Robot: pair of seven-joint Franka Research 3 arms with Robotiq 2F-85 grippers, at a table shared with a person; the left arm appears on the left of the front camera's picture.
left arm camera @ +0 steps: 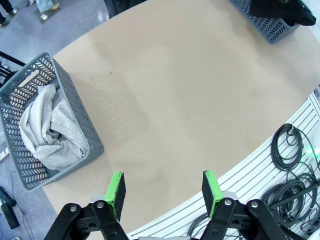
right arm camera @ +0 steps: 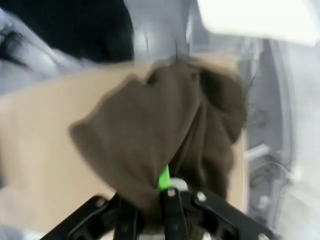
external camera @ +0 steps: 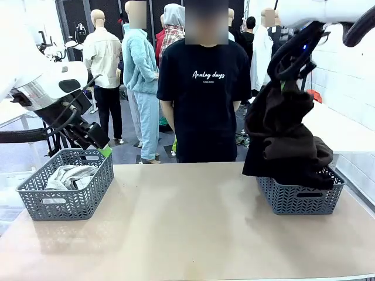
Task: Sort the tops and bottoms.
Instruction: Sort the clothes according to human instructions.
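Lifting one dark brown garment point(external camera: 275, 126) over the right one of two grey lattice baskets point(external camera: 65, 184).
Right gripper point(right arm camera: 162, 192) pinched the soft folds; left gripper point(left arm camera: 164, 192) gaped wide; one pale garment point(left arm camera: 50, 127) lay crumpled.

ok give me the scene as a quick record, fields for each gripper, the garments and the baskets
left gripper: left gripper open, holding nothing, above the table near the left basket
right gripper: right gripper shut on the dark brown garment, which hangs over the right basket
left basket contents: pale grey-blue garment
right basket contents: dark cloth piled above the rim
person: standing at the far side in a black T-shirt
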